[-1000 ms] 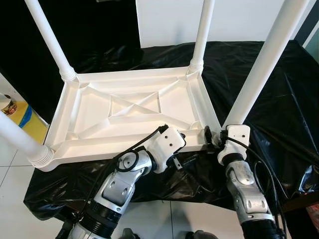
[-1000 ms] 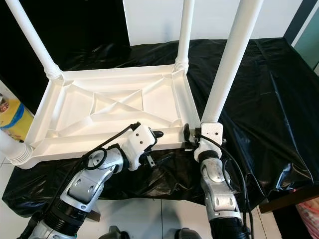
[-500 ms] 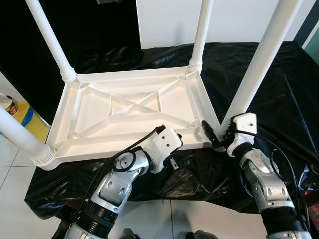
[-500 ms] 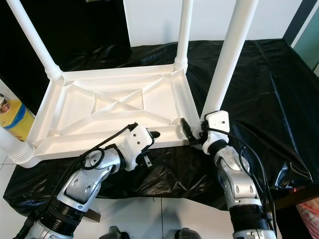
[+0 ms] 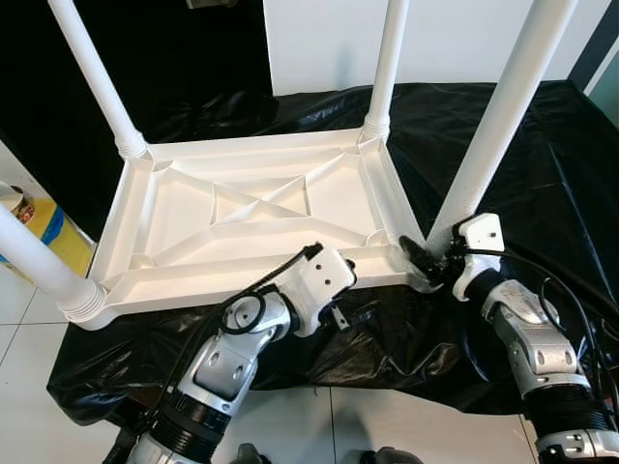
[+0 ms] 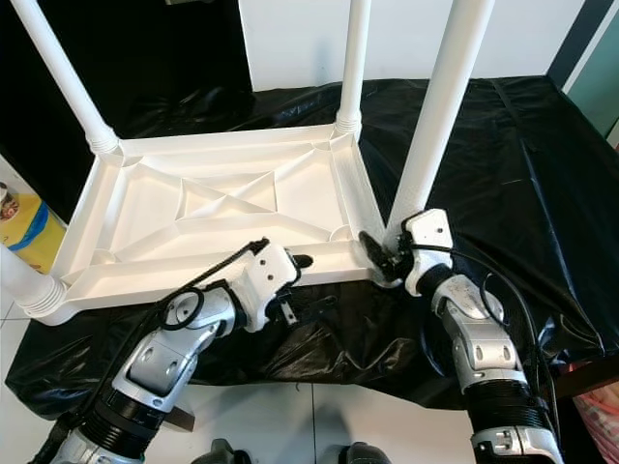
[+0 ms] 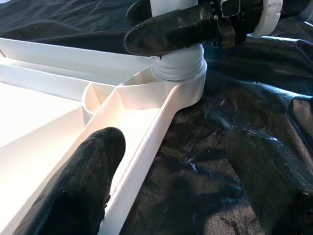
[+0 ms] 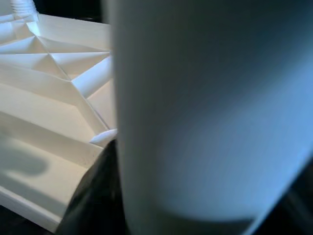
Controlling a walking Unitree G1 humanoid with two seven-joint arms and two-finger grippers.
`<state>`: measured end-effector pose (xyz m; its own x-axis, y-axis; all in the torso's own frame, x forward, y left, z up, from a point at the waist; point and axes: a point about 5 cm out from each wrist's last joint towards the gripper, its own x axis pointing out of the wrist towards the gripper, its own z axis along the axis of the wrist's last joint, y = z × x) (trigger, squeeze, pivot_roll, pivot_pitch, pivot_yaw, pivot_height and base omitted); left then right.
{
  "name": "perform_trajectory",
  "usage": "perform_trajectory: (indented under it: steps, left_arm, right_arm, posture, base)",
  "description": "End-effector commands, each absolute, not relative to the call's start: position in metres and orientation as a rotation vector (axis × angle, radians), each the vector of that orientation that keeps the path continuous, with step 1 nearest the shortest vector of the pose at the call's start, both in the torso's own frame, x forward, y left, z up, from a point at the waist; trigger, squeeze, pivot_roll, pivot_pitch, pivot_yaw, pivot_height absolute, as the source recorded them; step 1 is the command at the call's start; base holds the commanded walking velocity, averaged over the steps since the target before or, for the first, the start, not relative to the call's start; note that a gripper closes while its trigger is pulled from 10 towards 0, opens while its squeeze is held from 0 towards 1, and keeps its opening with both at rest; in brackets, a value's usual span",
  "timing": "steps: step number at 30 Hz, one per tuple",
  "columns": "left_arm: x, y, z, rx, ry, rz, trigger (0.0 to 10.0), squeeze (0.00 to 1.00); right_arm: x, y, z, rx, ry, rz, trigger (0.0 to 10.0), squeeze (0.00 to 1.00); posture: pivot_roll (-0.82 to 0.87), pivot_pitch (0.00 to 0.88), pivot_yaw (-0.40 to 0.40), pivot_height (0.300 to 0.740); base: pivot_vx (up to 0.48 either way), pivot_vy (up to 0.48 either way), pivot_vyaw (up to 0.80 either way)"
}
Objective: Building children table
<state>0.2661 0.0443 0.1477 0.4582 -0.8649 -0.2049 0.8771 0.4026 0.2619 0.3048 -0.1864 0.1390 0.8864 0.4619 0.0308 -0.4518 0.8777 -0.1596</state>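
The white plastic children's table (image 5: 251, 217) lies upside down on a surface draped in crinkled black plastic sheeting (image 5: 542, 155), its ribbed underside facing up with a crossed brace in the middle and its near edge well short of the sheeting's front edge. 4 round white legs stand up from its corners: the far-left leg (image 5: 97, 77), the far-right leg (image 5: 387, 63), the near-left leg (image 5: 39, 266) and the thick near-right leg (image 5: 503, 116). The right gripper (image 5: 426, 261) is at the foot of that near-right leg, just above its ribbed collar, and its black fingers (image 7: 176, 27) are closed around the leg, 1 on each side; in the right wrist view the leg looms large and blurred right up against the camera. The left gripper (image 7: 176, 166) sits at the table's near rim, a little left of the same corner, with its fingers spread apart: 1 finger (image 7: 83, 181) rests inside the rim over the white tray-like underside, the other (image 7: 269, 171) hangs outside over the black sheeting, and nothing is clamped between them. A yellow and blue object (image 5: 44, 227) stands on the pale tiled floor (image 5: 29, 387) to the left, below the surface.
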Motion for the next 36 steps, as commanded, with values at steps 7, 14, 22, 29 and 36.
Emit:
perform_trajectory:
  steps: [7,14,22,29,36]
  left_arm:
    - [0.266,0.047,0.145,0.364,0.043,-1.088,10.0,0.00]
    - [0.267,0.053,0.144,0.372,0.045,-1.061,10.0,0.00]
    - [0.271,0.053,0.146,0.359,0.034,-1.048,10.0,0.00]
    - [0.274,0.047,0.147,0.342,0.022,-1.042,10.0,0.00]
    - [0.276,0.046,0.149,0.325,0.010,-1.020,10.0,0.00]
  right_arm:
    - [0.295,-0.176,0.121,-0.107,-0.023,0.483,10.0,0.00]
    - [0.286,-0.170,0.112,-0.087,-0.037,0.371,10.0,0.00]
    - [0.283,-0.170,0.109,-0.082,-0.035,0.180,10.0,0.00]
    - [0.281,-0.169,0.107,-0.053,-0.017,0.013,10.0,0.00]
    - [0.279,-0.161,0.100,-0.049,0.016,-0.122,10.0,0.00]
  posture:
    - [0.02,0.092,-0.013,0.740]
    - [0.03,0.083,-0.026,0.740]
    - [0.01,0.079,-0.035,0.740]
    - [-0.01,0.079,-0.043,0.740]
    - [0.00,0.071,-0.048,0.740]
  base:
    - [0.000,0.000,0.00]
    - [0.000,0.000,0.00]
    - [0.000,0.000,0.00]
    - [0.000,0.000,0.00]
    - [0.000,0.000,0.00]
